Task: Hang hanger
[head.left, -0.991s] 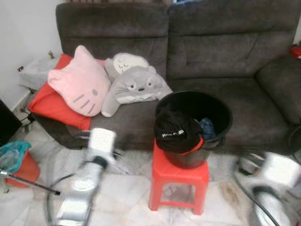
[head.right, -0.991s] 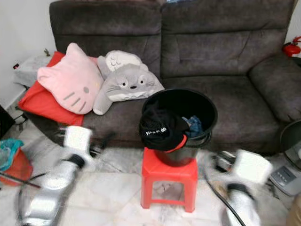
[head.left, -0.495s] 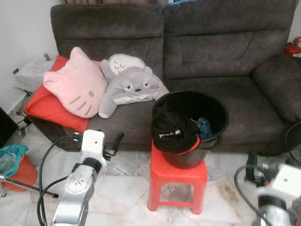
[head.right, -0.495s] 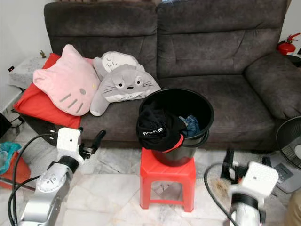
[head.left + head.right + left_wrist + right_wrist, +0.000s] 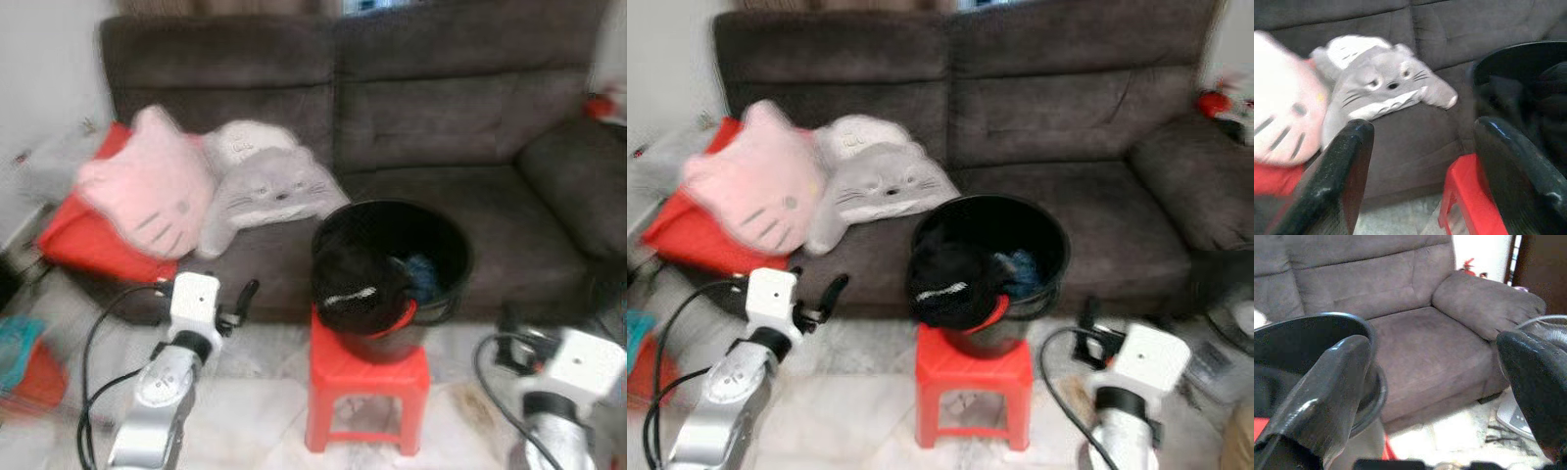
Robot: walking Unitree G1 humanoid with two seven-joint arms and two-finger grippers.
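Bucket (image 5: 989, 257) on stool (image 5: 972, 377), apparently just before the sofa (image 5: 1048, 147).

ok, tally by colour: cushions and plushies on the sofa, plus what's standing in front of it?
Pink cat-face cushion: 1
Grey plush: 1
White plush behind it: 1
Red cushion: 1
Black bucket, holding clothes: 1
Red stool under the bucket: 1
Total: 6
By colour: red 2, pink 1, grey 1, white 1, black 1.

Black bucket (image 5: 988, 269) on red stool (image 5: 972, 384); sofa (image 5: 1068, 147) behind
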